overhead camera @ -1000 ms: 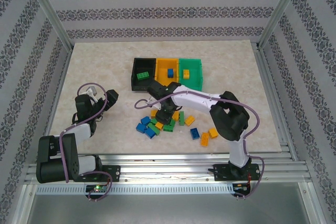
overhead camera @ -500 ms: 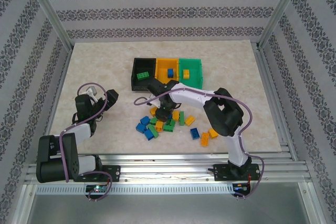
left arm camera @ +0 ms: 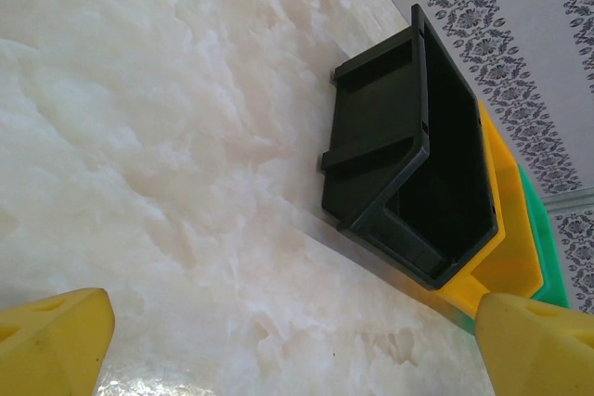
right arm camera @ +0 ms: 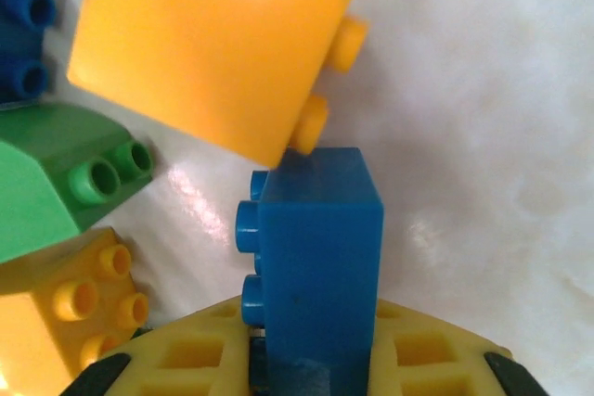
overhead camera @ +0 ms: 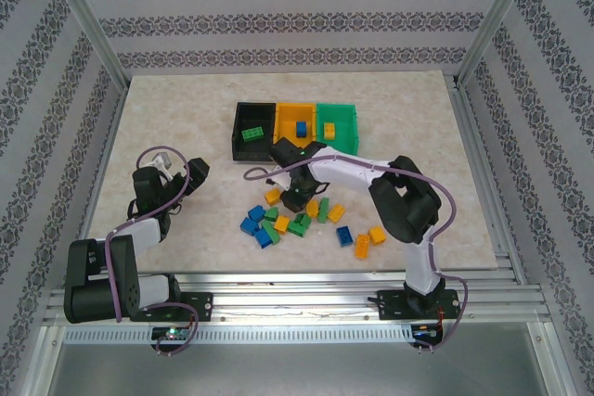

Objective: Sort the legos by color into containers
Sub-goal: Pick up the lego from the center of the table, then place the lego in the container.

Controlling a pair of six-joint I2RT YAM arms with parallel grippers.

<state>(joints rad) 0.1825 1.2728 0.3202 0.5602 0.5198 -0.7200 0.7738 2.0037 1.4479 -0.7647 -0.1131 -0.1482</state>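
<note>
- Patterned wall panels enclose your marble-look worktop (overhead camera: pixel 167 118).
- Right pincer (right arm camera: pixel 311 364): pinching one blue brick (right arm camera: pixel 316 248), low among the loose pile. An orange brick (right arm camera: pixel 200 53) touches the blue one's far corner, and a green brick (right arm camera: pixel 56 183) lies to this pincer's left.
- Left pincer (left arm camera: pixel 297 340): spread wide, holding nothing, with the black bin (left arm camera: pixel 380 127) well ahead of it.
- Row of containers: black bin, yellow-orange bin (overhead camera: pixel 288 116) and green bin (overhead camera: pixel 339 108), just beyond the right pincer.
- Progress: you have only a few bricks binned. Most legos (overhead camera: pixel 266 236) lie loose around the right pincer, so the sort looks early, with the bulk left.
</note>
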